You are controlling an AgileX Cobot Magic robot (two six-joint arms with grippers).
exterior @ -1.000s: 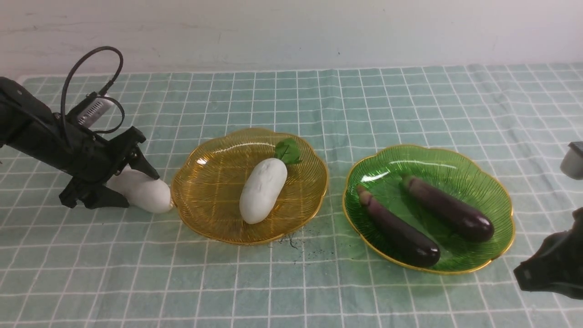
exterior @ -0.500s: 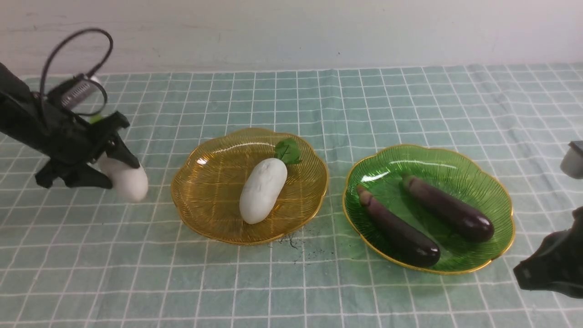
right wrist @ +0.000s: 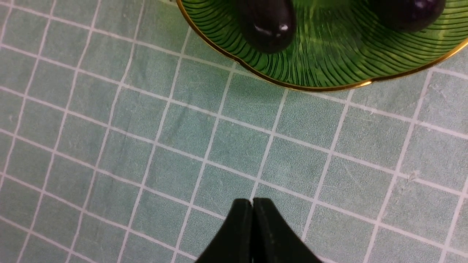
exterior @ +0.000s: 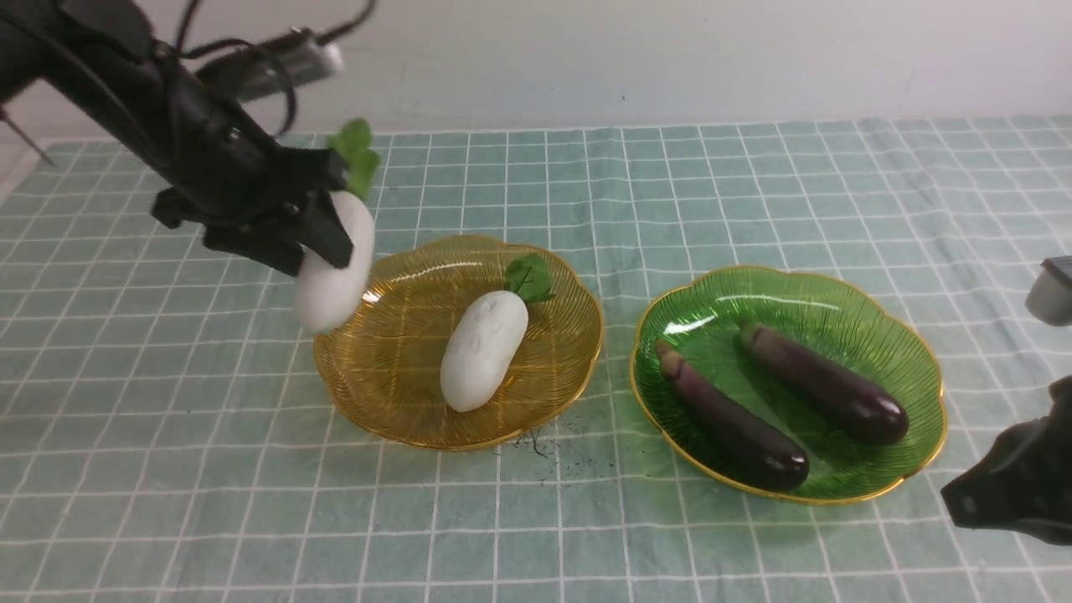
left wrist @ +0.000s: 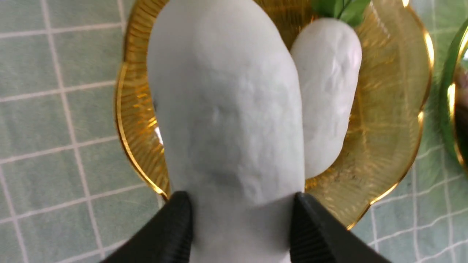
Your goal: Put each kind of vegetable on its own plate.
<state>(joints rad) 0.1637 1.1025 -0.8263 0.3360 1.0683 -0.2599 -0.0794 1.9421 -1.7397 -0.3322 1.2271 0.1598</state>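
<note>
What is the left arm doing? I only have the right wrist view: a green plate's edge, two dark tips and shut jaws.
Observer: The left gripper holds a white radish in the air, over the left rim of the amber plate.
Operator: Is anything lying in that plate?
Observer: Yes, a second radish lies in its middle, leafy top pointing away from the robot.
Operator: Are those dark tips whole eggplants inside the green plate?
Observer: Yes. The nearer eggplant and the farther eggplant lie side by side, wholly within the green plate.
</note>
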